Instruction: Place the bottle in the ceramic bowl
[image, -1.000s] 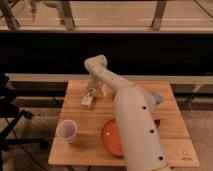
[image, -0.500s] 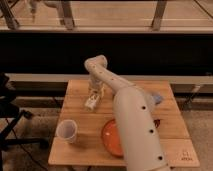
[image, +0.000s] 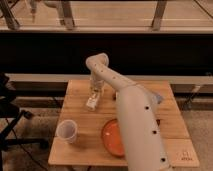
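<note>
Whitish bottle (image: 92, 102) just under the gripper (image: 93, 95), tilted on the table (image: 90, 145), nearer the bowl (image: 113, 138) side than a second ago. Cannot tell how the gripper stands. Bowl below and right of gripper, half behind the arm; cup (image: 67, 131) below left.

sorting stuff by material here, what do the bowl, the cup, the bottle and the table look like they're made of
The ceramic bowl: glossy orange-red glaze, likely ceramic. The cup: translucent white, probably thin plastic. The bottle, under the gripper at the table's middle: pale whitish, seemingly plastic. The table: light wood, with visible slat lines.
</note>
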